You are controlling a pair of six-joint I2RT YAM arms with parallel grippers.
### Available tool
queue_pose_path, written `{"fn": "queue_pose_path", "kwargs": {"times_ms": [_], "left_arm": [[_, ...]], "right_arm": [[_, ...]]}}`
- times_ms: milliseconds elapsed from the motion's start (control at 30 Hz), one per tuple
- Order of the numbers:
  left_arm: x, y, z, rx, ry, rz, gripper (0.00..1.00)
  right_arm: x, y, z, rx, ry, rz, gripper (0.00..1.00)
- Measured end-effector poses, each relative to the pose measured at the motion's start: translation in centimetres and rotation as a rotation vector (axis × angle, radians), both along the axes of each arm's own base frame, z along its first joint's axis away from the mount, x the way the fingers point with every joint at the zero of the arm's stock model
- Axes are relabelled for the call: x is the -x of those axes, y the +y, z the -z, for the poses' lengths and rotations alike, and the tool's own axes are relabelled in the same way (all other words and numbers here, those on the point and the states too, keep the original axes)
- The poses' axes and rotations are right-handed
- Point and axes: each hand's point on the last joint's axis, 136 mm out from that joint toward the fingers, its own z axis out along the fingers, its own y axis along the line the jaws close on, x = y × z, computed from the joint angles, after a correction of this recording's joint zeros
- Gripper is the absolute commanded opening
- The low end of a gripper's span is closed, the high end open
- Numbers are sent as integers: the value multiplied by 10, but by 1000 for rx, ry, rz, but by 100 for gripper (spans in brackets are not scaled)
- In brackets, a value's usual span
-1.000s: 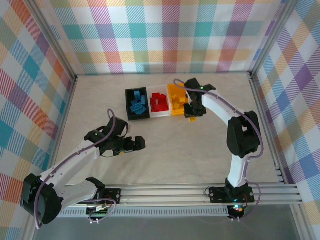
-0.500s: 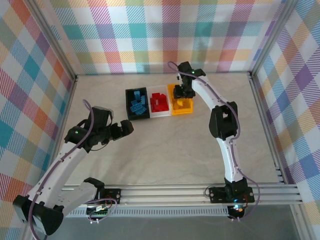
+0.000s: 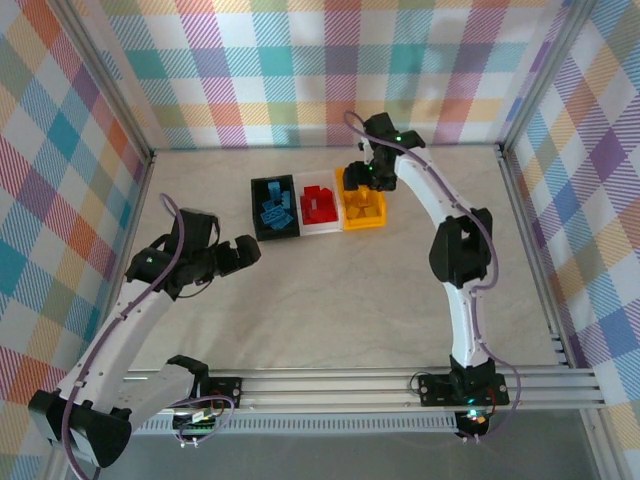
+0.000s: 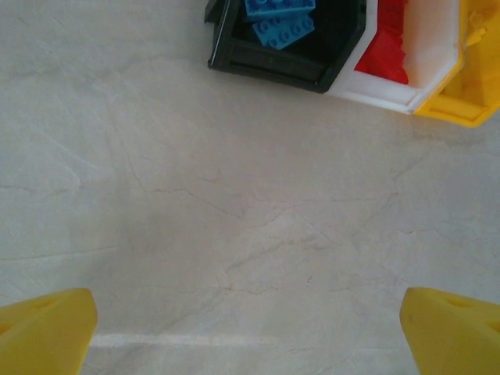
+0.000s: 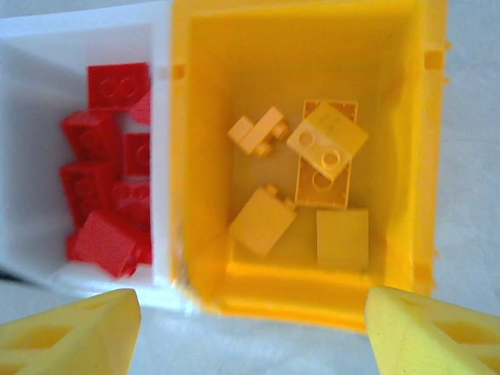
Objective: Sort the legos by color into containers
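Observation:
Three containers stand in a row at the back of the table: a black one [image 3: 256, 210] with blue legos [image 3: 275, 208], a white one [image 3: 320, 228] with red legos [image 3: 317, 203], and a yellow one [image 3: 365, 226]. My right gripper [image 3: 362, 178] hovers over the yellow container [image 5: 297, 301], open, with nothing between its fingers [image 5: 250, 336]. Several yellow legos [image 5: 324, 148] lie loose inside; red legos [image 5: 105, 187] fill the white container [image 5: 78, 35] beside it. My left gripper [image 3: 245, 255] is open [image 4: 250, 332] over bare table, short of the black container [image 4: 266, 66].
Checked walls close in the back and both sides. Metal frame posts [image 3: 520, 190] run along the table's edges, and an aluminium rail [image 3: 400, 385] carries both arm bases at the near edge. Bare tabletop [image 3: 330, 300] lies between the containers and the rail.
My right gripper moved from the front right of the yellow container to above it and opened wider. The left arm drew back to the left, still open.

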Motion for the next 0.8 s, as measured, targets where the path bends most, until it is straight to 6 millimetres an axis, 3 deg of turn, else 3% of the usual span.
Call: {"fn": "queue_pose_path", "kwargs": {"times_ms": [133,233,633,800], "left_arm": [[-2,0,4,0,-21,5,100],[-1,3,10,-15,-16,-1,100],[5,28,2,-143,-134,-17,100],[2,38,-8,-213,-233,-3,100]], "right_arm": [[16,-6,-26,-34,-30,-1,79],[27,-13,-32,-53,-41,3,79],[81,-56,-16,-111,-173,18,91],[89,-94,-11,-85,-267,49,96]]}}
